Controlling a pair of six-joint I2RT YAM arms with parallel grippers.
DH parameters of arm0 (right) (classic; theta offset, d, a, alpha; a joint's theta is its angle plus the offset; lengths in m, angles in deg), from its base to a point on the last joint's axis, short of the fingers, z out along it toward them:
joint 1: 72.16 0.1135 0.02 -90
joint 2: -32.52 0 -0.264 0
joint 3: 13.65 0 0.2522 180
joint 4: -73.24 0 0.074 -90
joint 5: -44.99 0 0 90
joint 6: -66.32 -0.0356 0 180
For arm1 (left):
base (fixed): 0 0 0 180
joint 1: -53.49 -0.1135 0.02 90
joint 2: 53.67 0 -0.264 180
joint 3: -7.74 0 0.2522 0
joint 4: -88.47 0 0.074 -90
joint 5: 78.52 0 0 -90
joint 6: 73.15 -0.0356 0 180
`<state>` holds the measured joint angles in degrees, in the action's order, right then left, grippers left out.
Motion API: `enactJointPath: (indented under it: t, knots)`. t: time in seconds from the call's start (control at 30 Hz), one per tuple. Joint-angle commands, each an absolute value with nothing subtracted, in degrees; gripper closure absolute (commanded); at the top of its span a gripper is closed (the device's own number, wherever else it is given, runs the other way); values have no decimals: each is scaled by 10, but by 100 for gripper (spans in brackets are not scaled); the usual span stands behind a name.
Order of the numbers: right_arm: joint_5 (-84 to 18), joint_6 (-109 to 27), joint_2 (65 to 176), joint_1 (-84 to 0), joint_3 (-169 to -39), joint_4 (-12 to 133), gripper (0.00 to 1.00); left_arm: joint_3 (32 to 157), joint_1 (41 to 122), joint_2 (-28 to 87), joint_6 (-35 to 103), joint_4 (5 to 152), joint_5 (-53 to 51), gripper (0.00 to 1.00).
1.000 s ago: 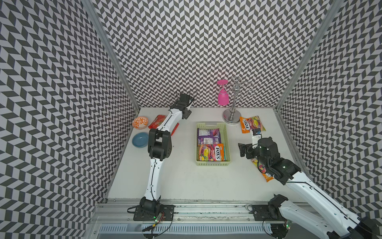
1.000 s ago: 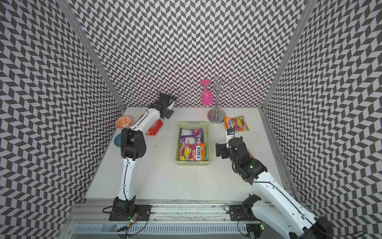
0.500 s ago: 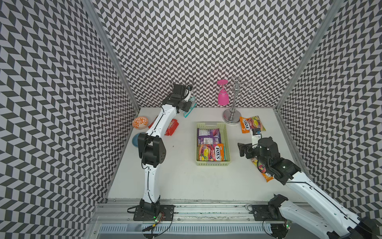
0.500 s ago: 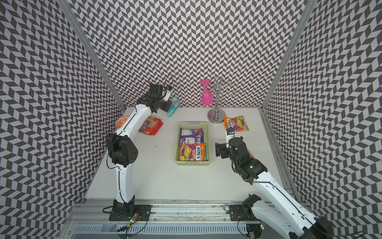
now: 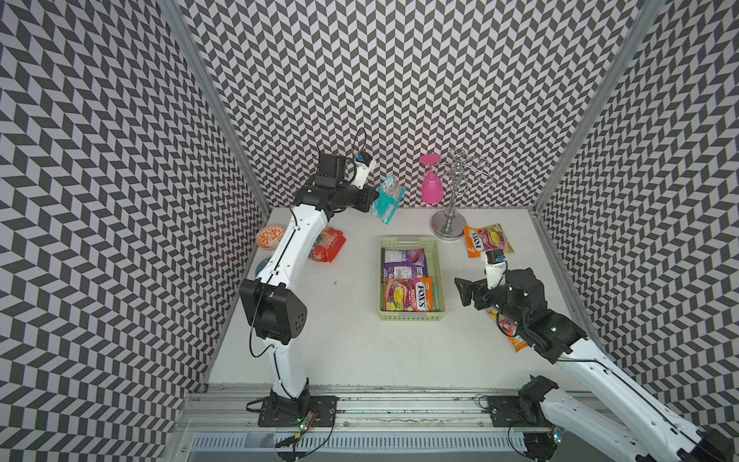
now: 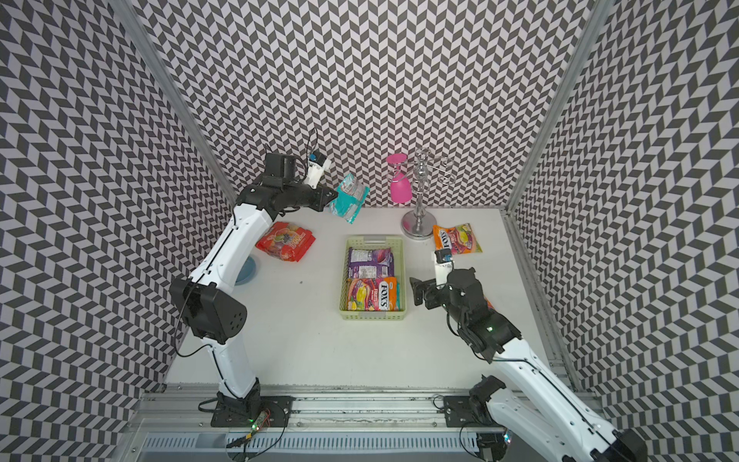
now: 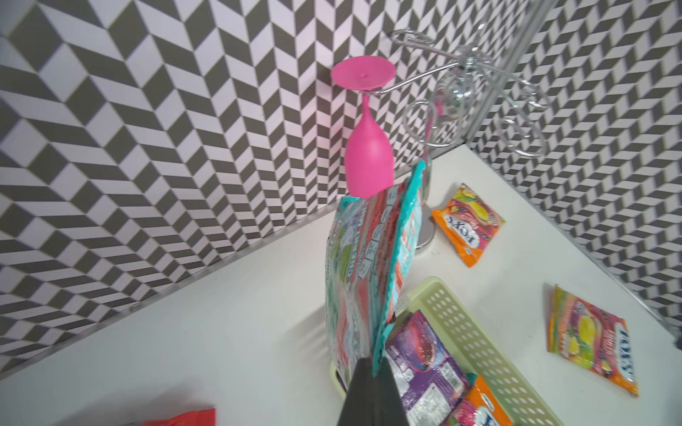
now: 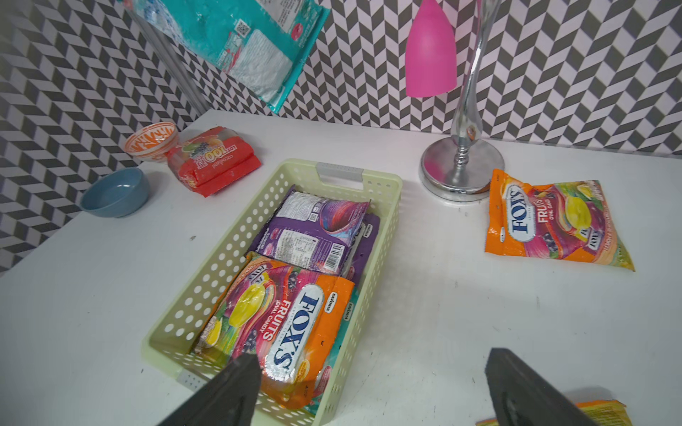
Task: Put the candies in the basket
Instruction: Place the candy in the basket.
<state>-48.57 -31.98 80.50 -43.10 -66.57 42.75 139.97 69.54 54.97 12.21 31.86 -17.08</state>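
The left hand is clamping the edge of a teal candy bag, holding it in the air above centre in both top views, beyond the far end of the basket. The basket is sitting mid-frame on the bench, containing a purple bag and an orange bag. The right hand is hanging just right of the basket, jaws wide apart and empty; a red bag is lying left of centre, a second orange bag right of centre.
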Motion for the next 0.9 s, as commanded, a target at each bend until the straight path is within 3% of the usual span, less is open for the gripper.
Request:
enactJointPath:
  t: [0.0,0.3,0.57,0.87]
  knots:
    - [-398,-361,813,-434,-677,467,1,1382,708,512,135,350,-272,100]
    - [-250,-486,841,-455,-668,570,2,1321,723,477,167,386,-384,100]
    - [-223,-523,860,-495,-663,550,6,1193,745,459,271,482,-386,100]
    - [-197,-501,826,-566,-653,485,6,1200,794,510,293,502,-395,100]
